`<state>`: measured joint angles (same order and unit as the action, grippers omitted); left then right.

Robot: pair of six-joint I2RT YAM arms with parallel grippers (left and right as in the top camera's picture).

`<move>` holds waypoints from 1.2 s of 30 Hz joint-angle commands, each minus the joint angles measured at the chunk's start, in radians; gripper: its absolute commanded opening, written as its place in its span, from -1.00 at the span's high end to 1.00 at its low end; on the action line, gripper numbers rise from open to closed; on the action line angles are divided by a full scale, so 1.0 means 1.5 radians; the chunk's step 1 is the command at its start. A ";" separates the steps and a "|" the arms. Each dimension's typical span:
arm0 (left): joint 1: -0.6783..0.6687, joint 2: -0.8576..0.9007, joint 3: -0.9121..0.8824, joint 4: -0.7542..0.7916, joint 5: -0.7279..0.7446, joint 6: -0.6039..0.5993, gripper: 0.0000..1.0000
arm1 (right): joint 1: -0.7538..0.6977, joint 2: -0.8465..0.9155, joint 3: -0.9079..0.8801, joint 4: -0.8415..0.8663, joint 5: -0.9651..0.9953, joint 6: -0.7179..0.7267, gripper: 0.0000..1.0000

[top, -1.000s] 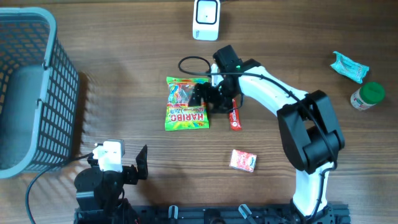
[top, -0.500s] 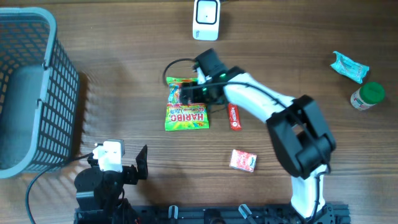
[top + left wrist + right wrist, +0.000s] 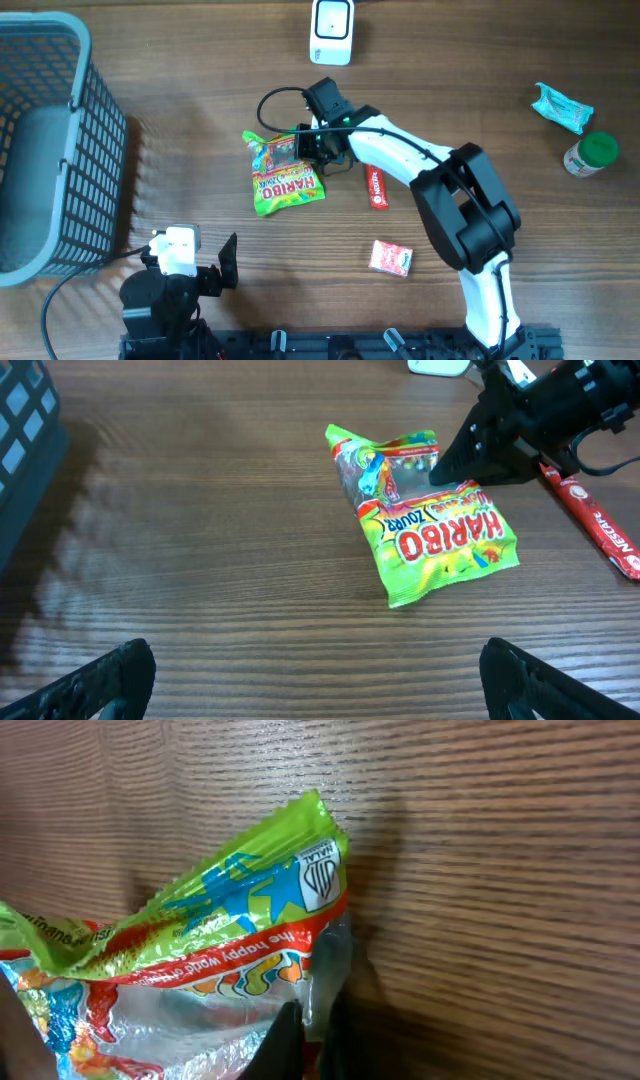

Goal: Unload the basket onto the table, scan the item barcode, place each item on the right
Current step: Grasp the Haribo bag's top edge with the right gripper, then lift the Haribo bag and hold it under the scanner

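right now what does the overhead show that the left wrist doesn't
Only overhead: the teal wrapper, the green-lidded bottle and the small red pack. Only left wrist: a low, close look at the crinkled top of the Haribo bag. Both: the Haribo bag with the right fingers shut on its right side edge, and the red stick lying beside it.
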<state>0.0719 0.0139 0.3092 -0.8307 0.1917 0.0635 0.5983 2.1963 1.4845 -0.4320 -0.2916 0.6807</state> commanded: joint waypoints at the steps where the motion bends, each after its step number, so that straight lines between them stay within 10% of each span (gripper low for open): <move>1: -0.003 -0.006 -0.005 0.002 -0.001 0.007 -1.00 | -0.012 0.073 -0.023 -0.047 0.076 -0.017 0.91; 11: -0.003 -0.006 -0.005 0.002 -0.002 0.007 -1.00 | -0.021 -0.102 0.078 -0.310 0.318 -0.093 0.88; 12: -0.003 -0.006 -0.005 0.002 -0.002 0.008 -1.00 | -0.019 -0.124 0.078 -0.314 0.313 -0.105 0.60; 13: -0.003 -0.006 -0.005 0.002 -0.001 0.007 -1.00 | -0.016 -0.149 0.078 -0.315 0.300 -0.112 -0.47; 14: -0.003 -0.006 -0.005 0.002 -0.001 0.008 -1.00 | -0.015 -0.163 0.078 -0.316 0.281 -0.123 -1.00; 36: -0.003 -0.006 -0.005 0.002 -0.001 0.007 -1.00 | 0.055 0.023 -0.004 -0.226 0.274 -0.227 -0.99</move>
<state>0.0719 0.0139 0.3092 -0.8303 0.1917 0.0635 0.6868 2.1120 1.4891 -0.7887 0.1036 0.3687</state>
